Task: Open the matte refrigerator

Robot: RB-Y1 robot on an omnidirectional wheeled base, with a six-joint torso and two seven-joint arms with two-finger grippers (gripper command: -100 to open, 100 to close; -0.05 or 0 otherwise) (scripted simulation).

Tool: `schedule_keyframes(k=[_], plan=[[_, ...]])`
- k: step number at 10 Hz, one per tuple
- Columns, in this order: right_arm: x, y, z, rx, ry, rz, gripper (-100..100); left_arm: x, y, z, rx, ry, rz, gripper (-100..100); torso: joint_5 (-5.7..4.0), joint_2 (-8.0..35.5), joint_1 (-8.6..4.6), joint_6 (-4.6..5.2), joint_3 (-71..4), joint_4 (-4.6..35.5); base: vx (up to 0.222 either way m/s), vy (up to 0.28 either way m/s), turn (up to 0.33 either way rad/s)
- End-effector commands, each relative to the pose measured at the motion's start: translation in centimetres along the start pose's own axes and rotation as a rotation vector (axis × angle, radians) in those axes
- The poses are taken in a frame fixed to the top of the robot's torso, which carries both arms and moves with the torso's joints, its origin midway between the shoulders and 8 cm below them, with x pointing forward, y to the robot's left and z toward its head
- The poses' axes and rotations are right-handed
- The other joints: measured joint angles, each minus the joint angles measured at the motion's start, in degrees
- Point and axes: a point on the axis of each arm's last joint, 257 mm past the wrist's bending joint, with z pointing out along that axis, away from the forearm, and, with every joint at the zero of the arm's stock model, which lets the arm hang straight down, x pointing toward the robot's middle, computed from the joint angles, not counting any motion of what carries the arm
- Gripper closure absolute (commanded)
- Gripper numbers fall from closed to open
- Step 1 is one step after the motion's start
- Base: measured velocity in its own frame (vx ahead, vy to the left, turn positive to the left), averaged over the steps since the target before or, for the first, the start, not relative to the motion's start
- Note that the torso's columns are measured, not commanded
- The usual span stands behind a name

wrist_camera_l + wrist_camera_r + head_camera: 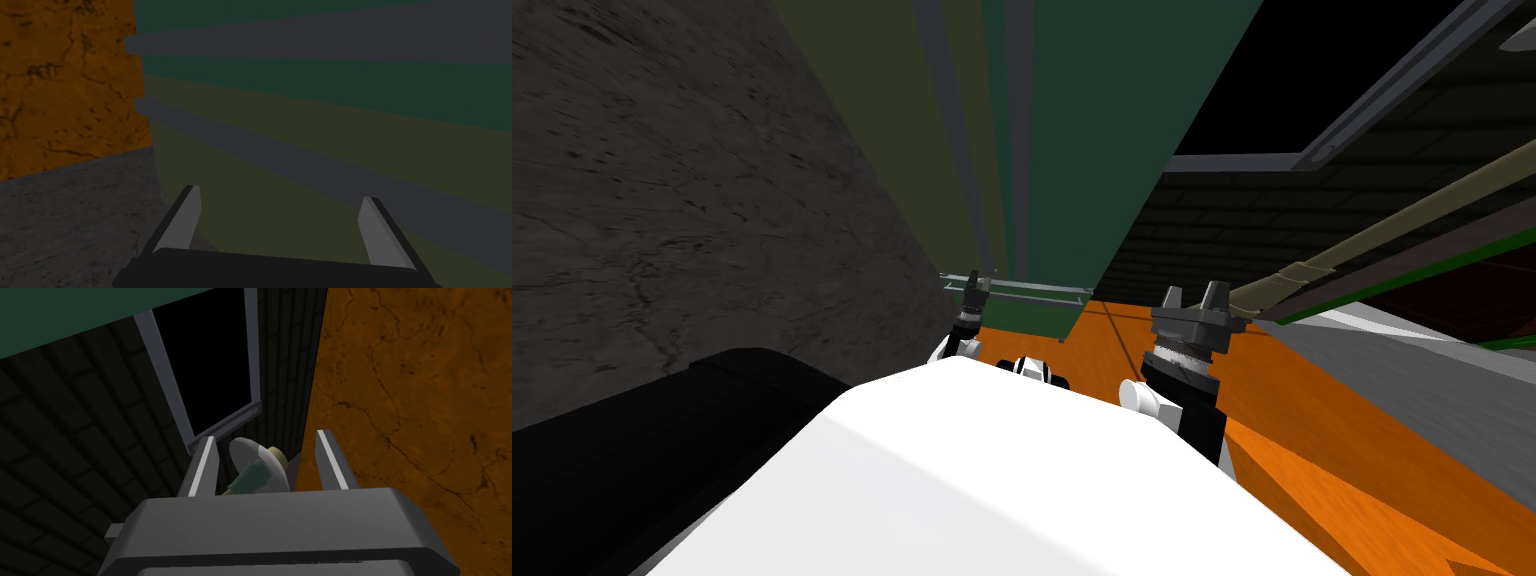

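The matte olive-and-green flat-fronted refrigerator [260, 200] stands directly ahead of the left end effector [280, 195], doors apparently shut. Its fingers are spread wide and empty, short of the grey bar handle [310, 162]. The right end effector [266, 438] is likewise open and idle. Grasp and pull remain outstanding.

The refrigerator [1072, 150] stands tall and upright on the orange floor [1312, 430], with one side close against a dark grey stone wall [692, 180]. Its front is flat and matte, made up of two tall doors side by side: an olive door [912, 130] next to the wall and a dark green door [1112, 120] beyond it. Long grey bars run the height of the doors near the seam between them, the olive door's handle [952, 120] and the green door's handle [1019, 130]. Whether either door is ajar cannot be told.
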Motion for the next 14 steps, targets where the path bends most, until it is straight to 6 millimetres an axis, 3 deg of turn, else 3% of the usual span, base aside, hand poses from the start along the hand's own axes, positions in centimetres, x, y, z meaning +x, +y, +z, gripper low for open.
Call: schedule_keyframes(k=[1,14], plan=[[0.0,0.0,0.0,0.000,0.000,0.000,0,0.7,2.1,-0.8,-0.020,0.010,-0.013,-100,0.01,-0.07,0.03,0.00,-0.04,-0.02,0.086,0.019,-0.055],[0.0,0.0,0.0,0.000,0.000,0.000,0,2.4,10.6,-5.3,-0.148,0.034,-0.055,-100,0.00,-0.03,0.03,0.00,-0.02,-0.01,0.057,0.016,-0.042]])
